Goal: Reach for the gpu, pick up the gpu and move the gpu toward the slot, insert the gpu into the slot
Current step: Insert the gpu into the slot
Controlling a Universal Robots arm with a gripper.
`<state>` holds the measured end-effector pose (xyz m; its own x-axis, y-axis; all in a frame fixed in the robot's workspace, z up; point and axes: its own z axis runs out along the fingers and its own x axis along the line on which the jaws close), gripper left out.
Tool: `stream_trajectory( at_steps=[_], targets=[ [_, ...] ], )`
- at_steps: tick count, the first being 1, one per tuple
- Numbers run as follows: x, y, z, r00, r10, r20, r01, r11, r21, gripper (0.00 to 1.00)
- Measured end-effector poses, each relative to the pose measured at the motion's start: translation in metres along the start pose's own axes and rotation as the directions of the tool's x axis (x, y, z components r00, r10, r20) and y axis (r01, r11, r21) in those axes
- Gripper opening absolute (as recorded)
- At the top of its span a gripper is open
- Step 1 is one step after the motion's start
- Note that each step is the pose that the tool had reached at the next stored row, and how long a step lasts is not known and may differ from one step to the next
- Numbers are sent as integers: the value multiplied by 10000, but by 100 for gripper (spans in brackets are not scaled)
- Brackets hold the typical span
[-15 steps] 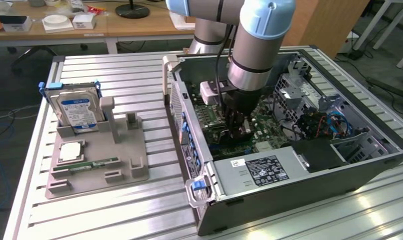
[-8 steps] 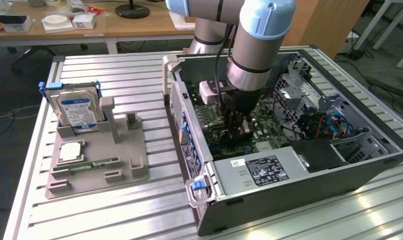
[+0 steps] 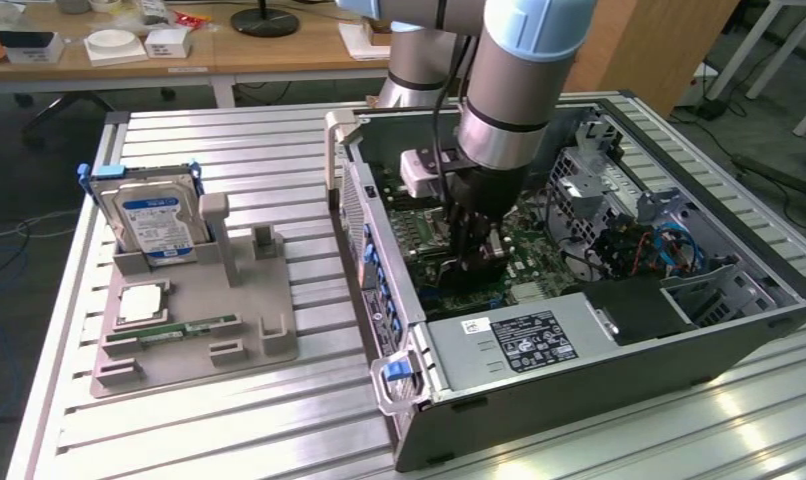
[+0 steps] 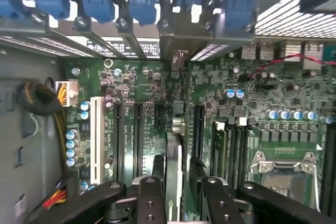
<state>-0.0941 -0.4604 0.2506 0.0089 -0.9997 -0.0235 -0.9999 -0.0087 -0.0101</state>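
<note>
Claw fingers [image 4: 152, 203]: nearest the wrist camera, two black fingers stand either side of the thin card, close against its faces; whether they pinch it or have just let go, I cannot tell.
Claw [image 3: 473, 262]: deep inside the open computer case [image 3: 670, 345], pointing straight down at the green main board [image 4: 136, 82].
Card (the gpu) [image 4: 173, 174]: seen edge-on in the wrist view, upright between the fingers, its lower edge down at the board among the long slots [image 4: 137, 135].
Step in hand: the insert, by my reading; the card looks at or in its slot, though how fully it sits is hidden.
Next move calls for: a straight, square press, no tilt.
Edges: case rear wall with blue clips [image 4: 100, 1] at 12 o'clock of the card; memory slots [image 4: 231, 145] at 3 o'clock; white slot [image 4: 96, 140] at 9 o'clock.
Open room: little sideways, free only upward.
Outside: hard drive [image 3: 156, 222] on the grey holder [image 3: 196, 330], at 9 o'clock of the case in the exterior view.
</note>
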Motion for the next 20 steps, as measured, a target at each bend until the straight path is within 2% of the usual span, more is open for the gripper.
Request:
stream_trajectory(
  at_steps=[7, 8, 9, 11, 13, 20],
  targets=[
    [-5, -3, -241, 10000, -1, 1, 1, 10000, 7, 32],
    [-6, -3, -245, 10000, 0, 2, 0, 10000, 7, 25],
    [-6, -3, -245, 10000, -1, 2, 1, 10000, 8, 25],
    [-6, -2, -245, 10000, 0, 1, 0, 10000, 8, 14],
    [-6, -3, -245, 10000, 0, 1, 0, 10000, 7, 10],
    [-6, -3, -245, 10000, 0, 0, 0, 10000, 7, 10]
  ],
)
